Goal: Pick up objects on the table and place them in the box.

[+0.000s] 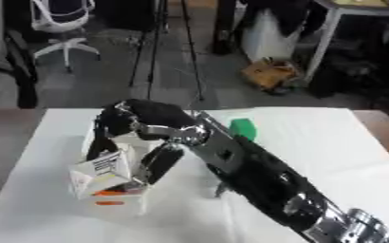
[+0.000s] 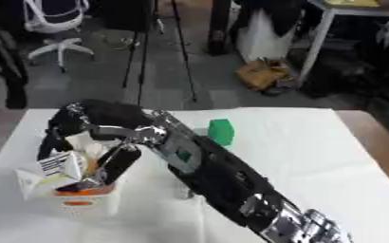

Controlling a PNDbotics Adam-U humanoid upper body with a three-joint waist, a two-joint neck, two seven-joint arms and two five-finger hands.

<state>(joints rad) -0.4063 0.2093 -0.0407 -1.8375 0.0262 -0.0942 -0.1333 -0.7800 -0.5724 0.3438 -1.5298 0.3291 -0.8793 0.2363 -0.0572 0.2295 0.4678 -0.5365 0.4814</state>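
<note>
My right hand [image 1: 148, 118] reaches in from the lower right, across the table, and hangs over a white box [image 1: 111, 207] at the left. Its fingers [image 1: 161, 163] curl round a white carton [image 1: 105, 168] with a barcode label. The carton is held tilted above the box's rim. Something orange [image 1: 115, 192] shows in the box beneath it. A green block [image 2: 221, 131] stands on the white table [image 1: 330, 142] just behind my forearm. My left hand shows in neither view.
My right forearm [image 1: 264, 180] lies diagonally over the middle of the table. Beyond the far edge, on the floor, are an office chair [image 1: 61, 28], tripod legs [image 1: 152, 52] and a brown bag [image 1: 268, 73]. Bare table stretches to the right.
</note>
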